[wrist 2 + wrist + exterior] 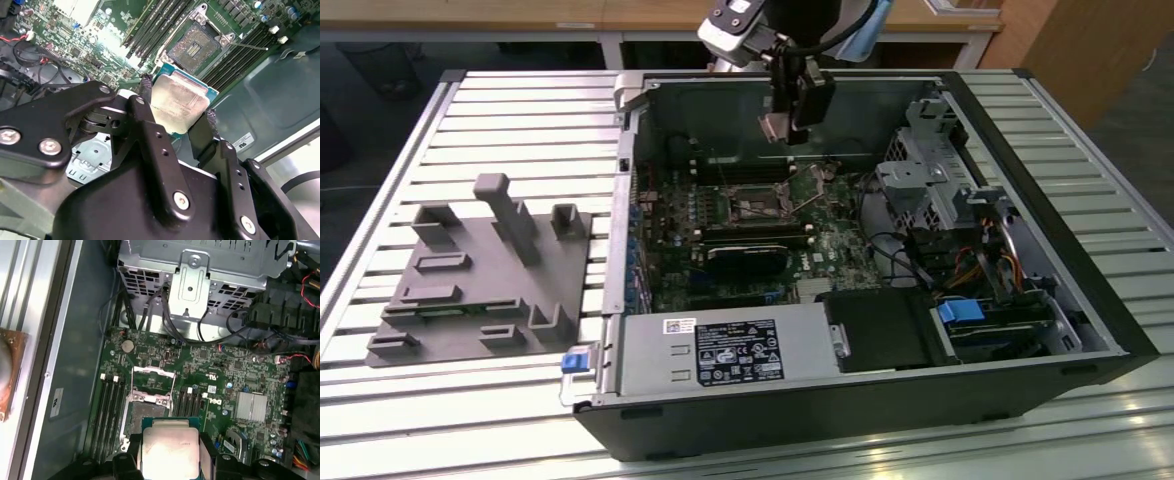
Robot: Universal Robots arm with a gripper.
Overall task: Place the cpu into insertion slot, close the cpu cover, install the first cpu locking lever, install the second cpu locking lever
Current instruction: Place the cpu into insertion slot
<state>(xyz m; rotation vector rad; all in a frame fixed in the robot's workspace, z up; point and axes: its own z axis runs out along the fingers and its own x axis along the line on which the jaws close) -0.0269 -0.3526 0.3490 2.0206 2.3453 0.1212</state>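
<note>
In the exterior view the claw [781,128] hangs above the slot [758,207]. In the second wrist view it pinches the chip [180,102] by two edges, near the bare slot [194,47]. In the first wrist view the chip [170,452] is just short of the slot [139,415], so no step looks finished.

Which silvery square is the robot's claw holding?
The cpu, the smooth flat one pinched in the gripper. The other silvery square, a ribbed block, sits on the green board, untouched.
</note>
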